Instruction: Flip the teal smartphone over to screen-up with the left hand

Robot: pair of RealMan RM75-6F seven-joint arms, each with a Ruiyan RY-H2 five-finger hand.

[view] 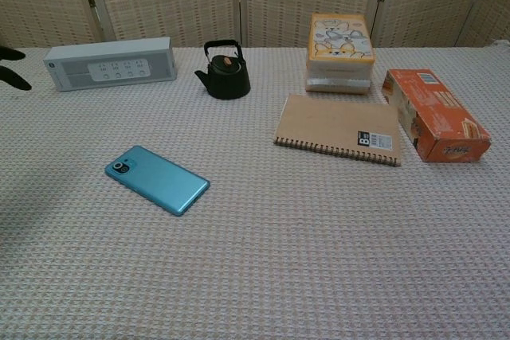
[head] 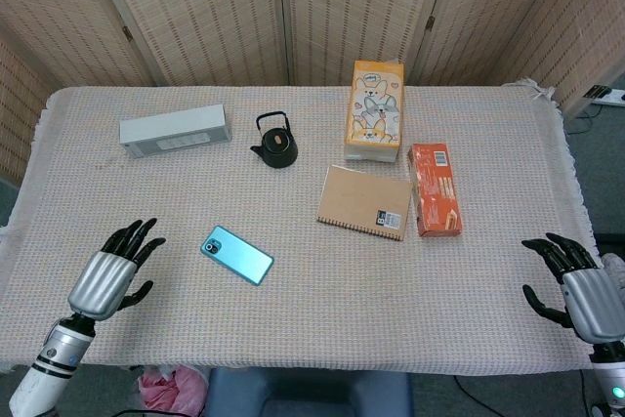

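Note:
The teal smartphone (head: 237,255) (view: 157,179) lies flat on the woven tablecloth, back side up with its camera lens at the upper left corner. My left hand (head: 110,271) hovers over the table to the left of the phone, fingers spread and empty, a short gap away from it. In the chest view only its dark fingertips (view: 11,65) show at the left edge. My right hand (head: 578,286) stays at the table's front right corner, fingers apart, holding nothing.
Along the back stand a grey-white box (head: 175,130), a black teapot (head: 274,143) and a cartoon tissue box (head: 374,109). A brown spiral notebook (head: 364,202) and an orange carton (head: 434,187) lie right of centre.

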